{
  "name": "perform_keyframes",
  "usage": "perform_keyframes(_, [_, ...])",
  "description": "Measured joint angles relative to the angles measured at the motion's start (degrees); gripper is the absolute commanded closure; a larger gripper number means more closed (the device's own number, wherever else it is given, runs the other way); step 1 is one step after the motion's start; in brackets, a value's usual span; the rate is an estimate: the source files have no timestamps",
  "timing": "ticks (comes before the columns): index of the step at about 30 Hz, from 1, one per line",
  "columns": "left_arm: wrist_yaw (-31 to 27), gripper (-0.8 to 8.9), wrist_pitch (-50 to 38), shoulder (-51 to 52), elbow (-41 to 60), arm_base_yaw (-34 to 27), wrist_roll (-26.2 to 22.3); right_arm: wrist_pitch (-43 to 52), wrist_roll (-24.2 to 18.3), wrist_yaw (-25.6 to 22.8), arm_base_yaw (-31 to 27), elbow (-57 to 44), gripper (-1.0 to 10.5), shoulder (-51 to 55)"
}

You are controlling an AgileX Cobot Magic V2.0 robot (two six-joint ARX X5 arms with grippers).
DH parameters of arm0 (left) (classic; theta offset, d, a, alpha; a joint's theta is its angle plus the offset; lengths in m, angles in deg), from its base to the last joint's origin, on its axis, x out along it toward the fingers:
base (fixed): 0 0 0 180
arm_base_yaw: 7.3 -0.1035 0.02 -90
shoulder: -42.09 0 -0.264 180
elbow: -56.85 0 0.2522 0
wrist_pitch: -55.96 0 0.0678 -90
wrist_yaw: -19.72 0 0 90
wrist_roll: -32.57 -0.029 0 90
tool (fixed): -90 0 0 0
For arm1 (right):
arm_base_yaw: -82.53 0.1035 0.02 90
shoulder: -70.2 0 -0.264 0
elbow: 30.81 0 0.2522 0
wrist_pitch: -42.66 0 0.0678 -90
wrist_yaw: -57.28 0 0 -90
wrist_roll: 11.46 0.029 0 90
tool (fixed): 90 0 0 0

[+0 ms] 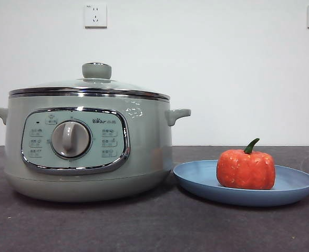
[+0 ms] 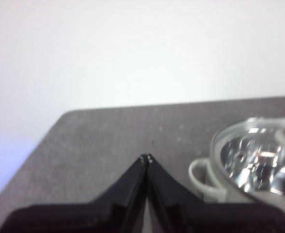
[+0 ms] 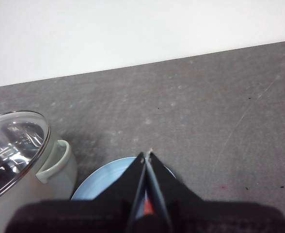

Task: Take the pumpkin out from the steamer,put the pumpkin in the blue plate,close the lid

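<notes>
Lid point(image 1: 94, 84) seated on steamer point(image 1: 86, 152); pumpkin point(image 1: 246, 169) on plate point(image 1: 296, 185). Both fingers (left point(image 2: 146, 158), right point(image 3: 146, 155)) closed, empty, aloft. Risk: a descending arm nudging the pumpkin off.

2 matte black wedge-shaped jaws on each gripper point(image 2: 146, 158), tapering to small pale-tipped points.
</notes>
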Motion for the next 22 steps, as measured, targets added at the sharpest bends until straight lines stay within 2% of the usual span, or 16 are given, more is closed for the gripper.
perform_keyframes(7, [8.35,8.15,-10.97,2.01,16.22,-6.78,0.0,-0.35,0.0,-0.02,0.0,0.0,9.6,-0.02])
perform_keyframes(11, [9.55,8.15,-17.35,2.01,24.59,-7.8,0.07,-1.42,0.0,-0.02,0.0,0.0,9.6,-0.04])
perform_keyframes(22, [10.8,8.15,-18.67,2.1,27.17,-7.96,2.6,-1.62,0.0,-0.02,0.0,0.0,9.6,-0.11])
